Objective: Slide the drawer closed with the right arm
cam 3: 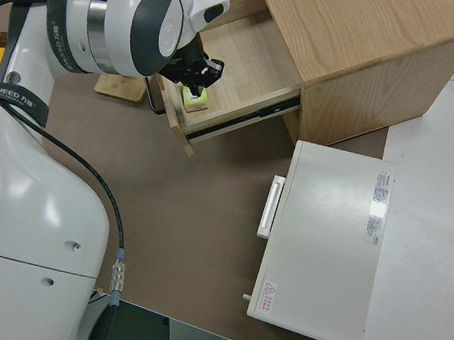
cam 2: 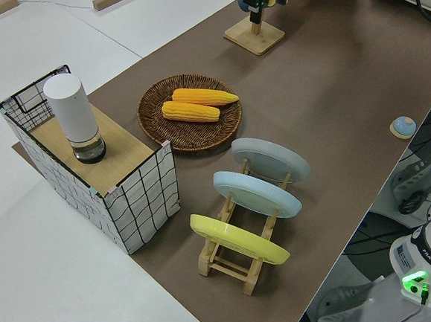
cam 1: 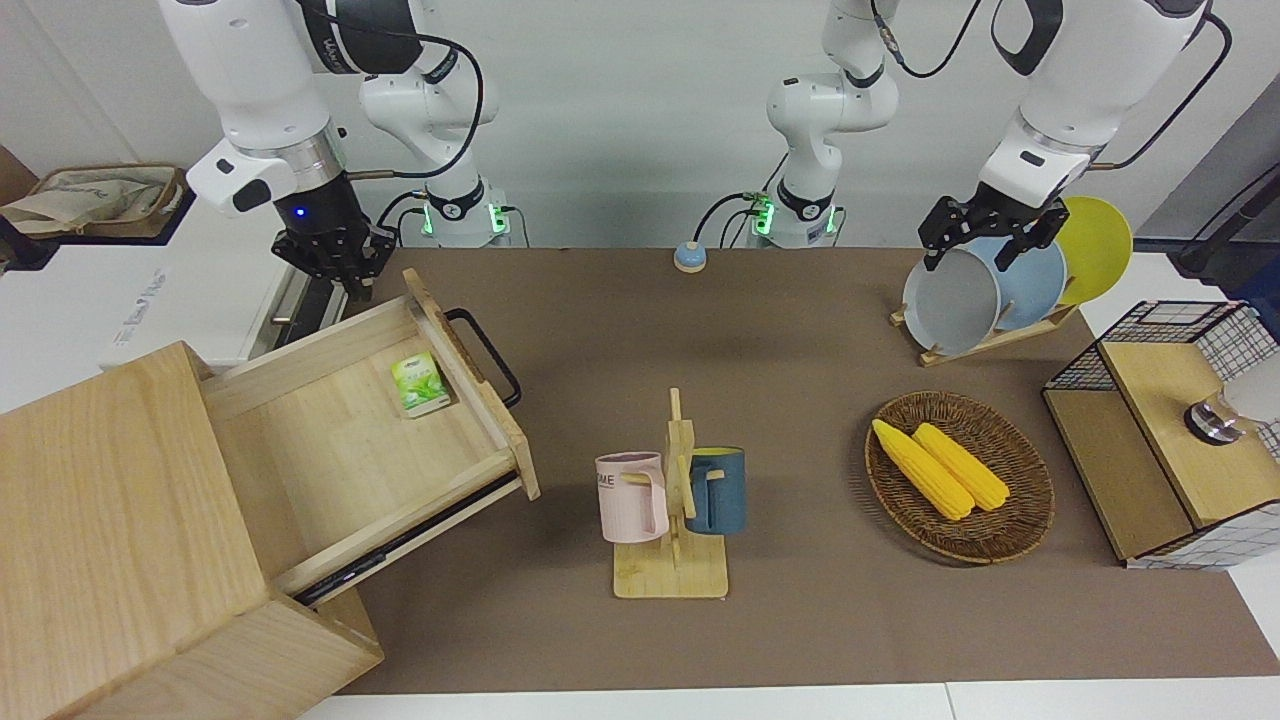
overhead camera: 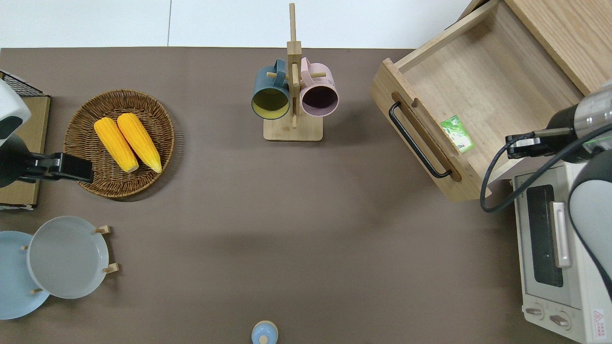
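Observation:
The light-wood drawer [cam 1: 330, 440] [overhead camera: 483, 81] [cam 3: 246, 66] stands pulled far out of its cabinet [cam 1: 110, 500] [overhead camera: 564, 33] at the right arm's end of the table. Its front panel carries a black loop handle [cam 1: 485, 355] [overhead camera: 416, 141]. A small green packet [cam 1: 420, 383] [overhead camera: 456, 134] lies inside, against the front panel. My right gripper [cam 1: 335, 275] [cam 3: 196, 73], blue light showing, hangs open and empty over the drawer's side wall nearest the robots. It touches neither the handle nor the packet. The left gripper [cam 1: 990, 240] is parked, open.
A white oven [overhead camera: 550, 239] [cam 3: 325, 245] sits beside the drawer, nearer to the robots. Mid-table stands a mug rack [cam 1: 675, 500] with two mugs. Toward the left arm's end are a basket [cam 1: 1020, 510] of corn, a plate rack [cam 1: 990, 340] and a wire-mesh box [cam 1: 1160, 420].

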